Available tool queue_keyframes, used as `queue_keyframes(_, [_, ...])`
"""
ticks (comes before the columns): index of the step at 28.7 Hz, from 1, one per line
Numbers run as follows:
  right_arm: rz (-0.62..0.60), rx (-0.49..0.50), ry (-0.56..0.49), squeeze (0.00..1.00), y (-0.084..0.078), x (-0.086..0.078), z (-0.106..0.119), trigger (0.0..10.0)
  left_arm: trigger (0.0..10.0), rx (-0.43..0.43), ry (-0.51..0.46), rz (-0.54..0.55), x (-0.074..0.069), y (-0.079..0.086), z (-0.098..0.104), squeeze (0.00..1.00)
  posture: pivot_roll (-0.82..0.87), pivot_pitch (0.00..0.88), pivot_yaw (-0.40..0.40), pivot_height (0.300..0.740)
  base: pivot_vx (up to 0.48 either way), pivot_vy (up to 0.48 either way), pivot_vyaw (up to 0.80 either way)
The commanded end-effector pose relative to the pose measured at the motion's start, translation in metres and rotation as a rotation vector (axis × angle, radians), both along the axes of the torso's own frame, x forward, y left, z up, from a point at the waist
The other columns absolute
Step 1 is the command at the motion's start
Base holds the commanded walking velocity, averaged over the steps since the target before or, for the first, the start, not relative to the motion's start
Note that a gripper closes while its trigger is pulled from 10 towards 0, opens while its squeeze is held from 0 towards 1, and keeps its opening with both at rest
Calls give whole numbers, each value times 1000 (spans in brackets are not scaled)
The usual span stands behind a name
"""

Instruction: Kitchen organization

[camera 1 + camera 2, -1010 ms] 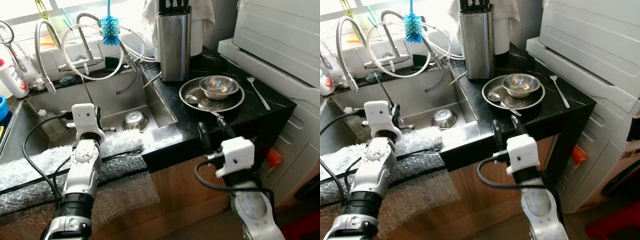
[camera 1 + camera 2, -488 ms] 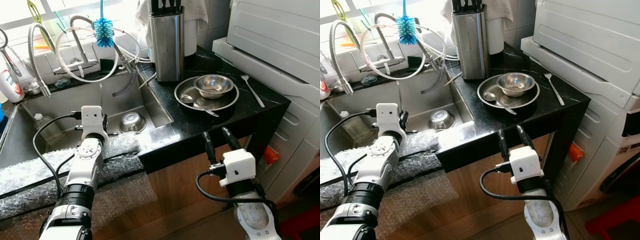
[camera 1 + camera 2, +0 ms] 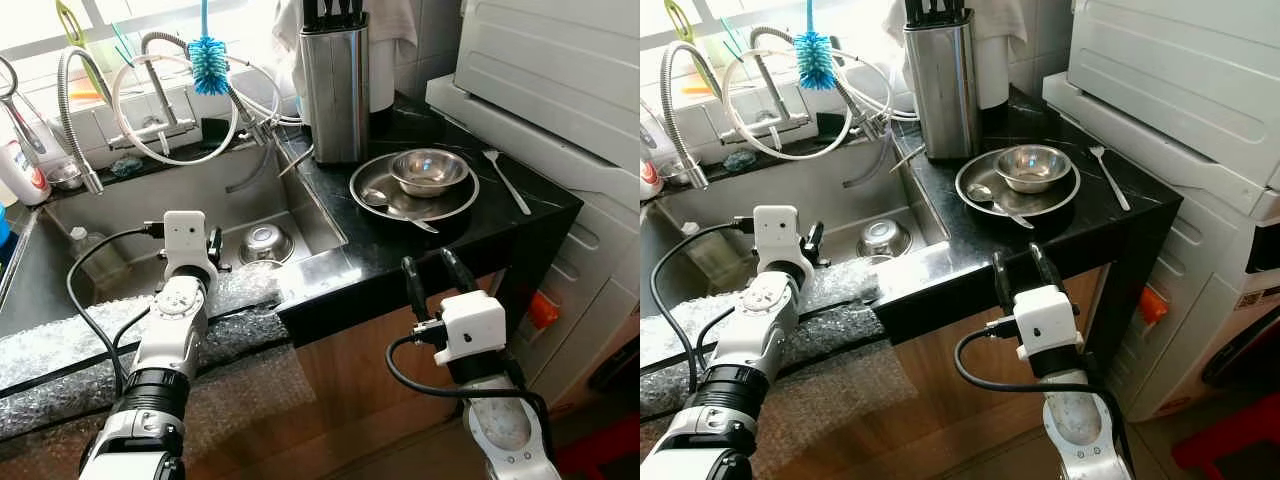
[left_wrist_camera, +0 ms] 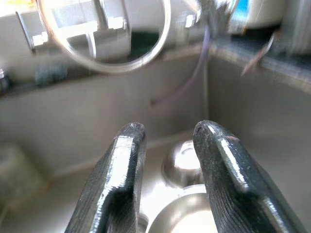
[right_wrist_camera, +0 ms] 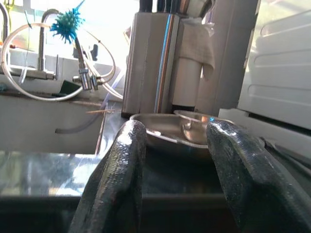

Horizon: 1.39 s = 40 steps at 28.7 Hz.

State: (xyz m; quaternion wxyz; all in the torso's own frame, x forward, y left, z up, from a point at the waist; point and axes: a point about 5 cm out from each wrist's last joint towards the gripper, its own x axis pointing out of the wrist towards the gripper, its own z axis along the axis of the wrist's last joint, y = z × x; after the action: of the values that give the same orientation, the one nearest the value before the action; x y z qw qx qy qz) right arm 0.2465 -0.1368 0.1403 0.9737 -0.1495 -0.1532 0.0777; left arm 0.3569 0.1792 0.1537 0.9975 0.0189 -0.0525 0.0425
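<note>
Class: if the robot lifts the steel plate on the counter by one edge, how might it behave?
The steel plate looks rigid and smooth, so probably slippery. It carries a small bowl and a spoon; tilting would likely send both sliding.

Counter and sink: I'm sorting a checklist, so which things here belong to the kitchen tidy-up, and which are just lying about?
Job:
plate
bowl
spoon
fork
sink bowl

Lying about:
knife block
brush
hose

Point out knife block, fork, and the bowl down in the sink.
knife block (image 3: 335,95): left eye view, steel front face.
fork (image 3: 507,180): left eye view, mid handle, on the black counter.
sink bowl (image 3: 267,243): left eye view, upturned base.
</note>
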Motion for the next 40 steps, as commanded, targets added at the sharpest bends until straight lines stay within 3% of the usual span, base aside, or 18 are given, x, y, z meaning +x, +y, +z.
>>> queue_keyframes(1, [6,9,4,0,2,3,2,10000,10000,31,-130,10,-3,2,20,0,-178,0,146,740,0,0,0])
queue_keyframes(6, [5,10,4,0,3,4,2,10000,10000,42,-146,10,-4,2,23,0,-178,0,146,740,0,0,0])
queue_keyframes(7, [0,43,-12,0,3,10,12,10000,10000,51,-258,11,-14,7,38,0,-182,0,150,740,0,0,0])
queue_keyframes(9, [-5,65,-23,0,3,13,19,10000,10000,53,-308,15,-21,12,43,0,-183,0,150,740,0,0,0])
queue_keyframes(12, [-13,92,-34,0,1,14,23,10000,10000,47,-309,33,-29,19,38,0,-180,0,149,740,0,0,0])
queue_keyframes(17, [-9,84,-47,0,-2,15,27,10000,10000,48,-290,70,-56,42,24,0,-174,0,145,740,0,0,0])
queue_keyframes(24, [-7,87,-37,0,-1,14,26,10000,10000,116,-226,91,-85,58,7,0,-160,0,145,740,0,0,0])
queue_keyframes(33, [-29,92,-2,0,-8,19,27,10000,10000,62,-202,68,-84,40,1,0,-170,0,150,740,0,0,0])
queue_keyframes(40, [-107,43,31,0,-31,31,38,10000,10000,39,-170,51,-80,29,-4,0,-170,0,150,740,0,0,0])
